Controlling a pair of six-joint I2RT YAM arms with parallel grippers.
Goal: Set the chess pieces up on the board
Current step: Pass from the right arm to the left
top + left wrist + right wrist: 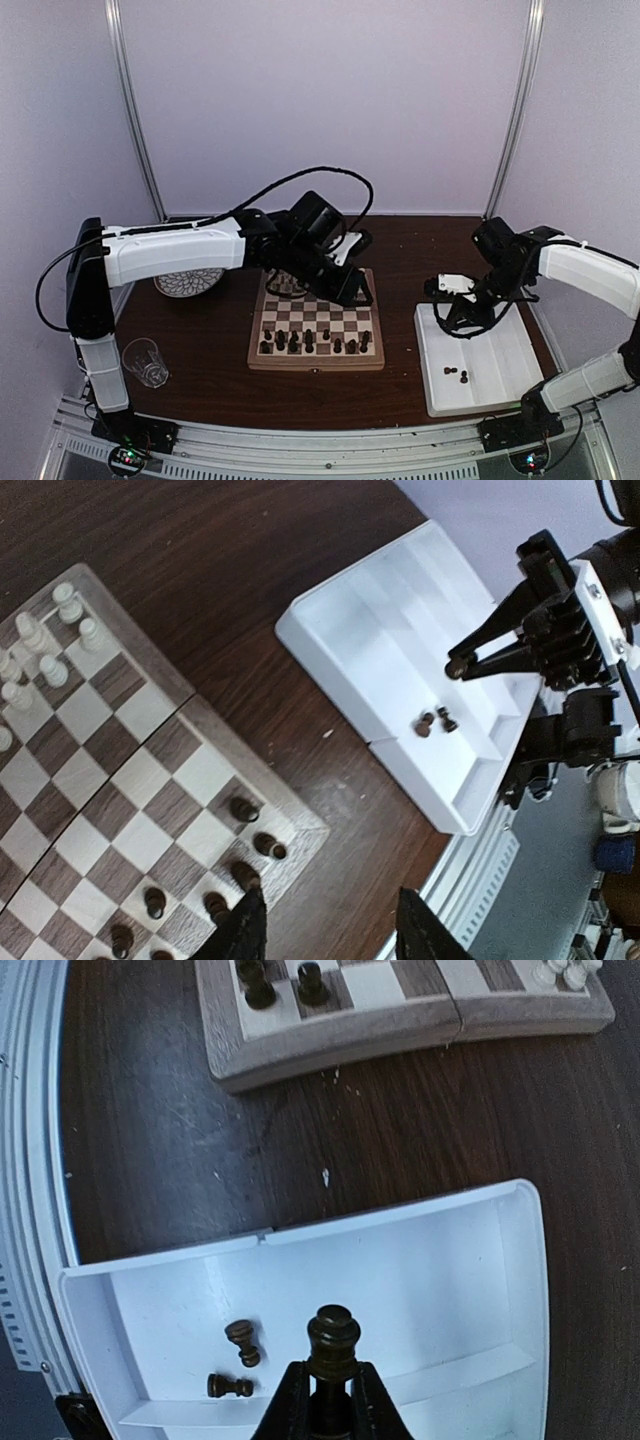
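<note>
Right jaws pinch a dark chessman point(333, 1332) just below its knob. It seems light, rigid, smooth wood and may twist; left jaws stand spread, empty.

Open strip of desk point(400, 345) between board point(316, 364) and tray point(500, 360); far ranks blocked (left arm point(180, 252) stretched across); near row crowded with dark pieces point(308, 343).
</note>
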